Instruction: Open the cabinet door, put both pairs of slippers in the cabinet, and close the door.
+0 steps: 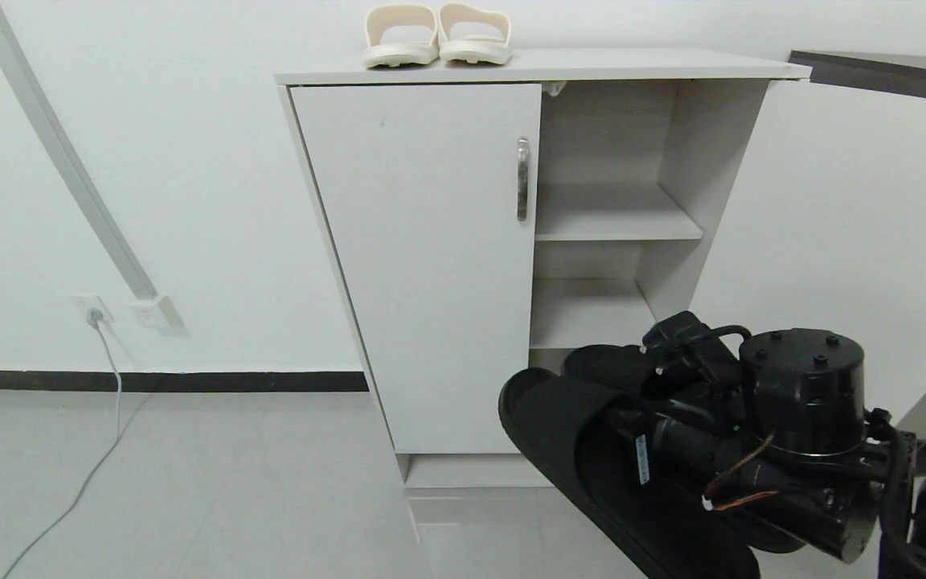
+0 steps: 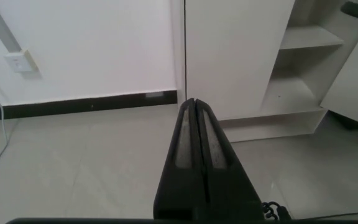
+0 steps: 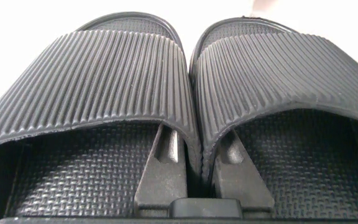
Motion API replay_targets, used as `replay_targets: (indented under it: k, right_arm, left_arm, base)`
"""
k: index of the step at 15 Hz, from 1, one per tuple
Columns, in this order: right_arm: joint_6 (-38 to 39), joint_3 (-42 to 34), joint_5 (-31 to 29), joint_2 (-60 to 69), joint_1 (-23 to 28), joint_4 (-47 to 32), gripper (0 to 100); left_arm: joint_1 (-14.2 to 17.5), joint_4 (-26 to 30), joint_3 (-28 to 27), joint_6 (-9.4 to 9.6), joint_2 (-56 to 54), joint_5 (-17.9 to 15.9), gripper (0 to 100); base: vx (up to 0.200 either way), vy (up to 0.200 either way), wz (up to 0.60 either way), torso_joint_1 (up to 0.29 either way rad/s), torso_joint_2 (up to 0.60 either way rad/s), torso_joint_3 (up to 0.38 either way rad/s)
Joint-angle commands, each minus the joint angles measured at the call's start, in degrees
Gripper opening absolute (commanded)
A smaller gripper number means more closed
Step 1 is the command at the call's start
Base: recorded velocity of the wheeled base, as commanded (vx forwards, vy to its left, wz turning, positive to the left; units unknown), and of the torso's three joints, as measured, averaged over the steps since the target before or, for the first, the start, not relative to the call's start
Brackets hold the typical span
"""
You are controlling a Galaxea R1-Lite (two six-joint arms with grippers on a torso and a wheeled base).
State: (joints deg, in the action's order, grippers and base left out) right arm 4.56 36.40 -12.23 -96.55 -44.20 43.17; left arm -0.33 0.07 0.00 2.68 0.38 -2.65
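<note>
Your right end effector is pinching the black slippers. 1 finger sits inside each slipper under the ribbed strap, and the 2 inner side walls are squeezed together between them. The pair hangs side by side and tilted above the floor, low down in front of the cabinet, at its open right half. You cannot tell from the head view whether the slippers touch the cabinet.

The right door is swung wide open to the right. Behind it you can see 2 bare shelves, an upper shelf and a lower shelf. The left door is closed, with its metal handle upright along the inner edge.

The cream slippers rest on top of the cabinet, the 2 of them just beside each other above the closed left door.

Your left end effector is pressed together with nothing between its fingers. It hangs above the floor and points toward the foot of the cabinet.

On the wall left of the cabinet there is a socket, and a grey cable runs from it down to the floor.
</note>
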Motion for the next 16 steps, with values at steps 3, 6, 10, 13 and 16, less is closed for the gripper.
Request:
replay_targets:
  k: [3, 6, 10, 13, 16]
  right_arm:
    - [5.2, 9.8, -17.7, -9.4, -5.3, 0.2, 0]
    - [11.6, 18.9, -30.1, -12.6, -4.8, -7.7, 0]
    - [12.8, 20.3, -33.2, -14.7, -3.9, -9.3, 0]
    - [12.8, 20.2, -33.7, -15.2, -3.9, -9.3, 0]
    - [12.8, 20.2, -33.7, -15.2, -3.9, -9.3, 0]
  left_arm:
    - [0.1, 0.0, 0.0, -0.66, -0.3, 0.4, 0]
    - [0.1, 0.0, 0.0, -0.66, -0.3, 0.4, 0]
    - [0.1, 0.0, 0.0, -0.66, -0.3, 0.4, 0]
    - [0.1, 0.0, 0.0, -0.66, -0.3, 0.4, 0]
    - [0.1, 0.1, 0.0, -0.66, -0.3, 0.4, 0]
  base:
    - [0.000, 0.000, 0.00, 0.000, 0.00, 0.000]
    - [0.000, 0.000, 0.00, 0.000, 0.00, 0.000]
    - [0.000, 0.000, 0.00, 0.000, 0.00, 0.000]
    - [0.000, -0.067, 0.00, 0.002, 0.00, 0.001]
    - [0.000, -0.200, 0.00, -0.002, 0.00, 0.001]
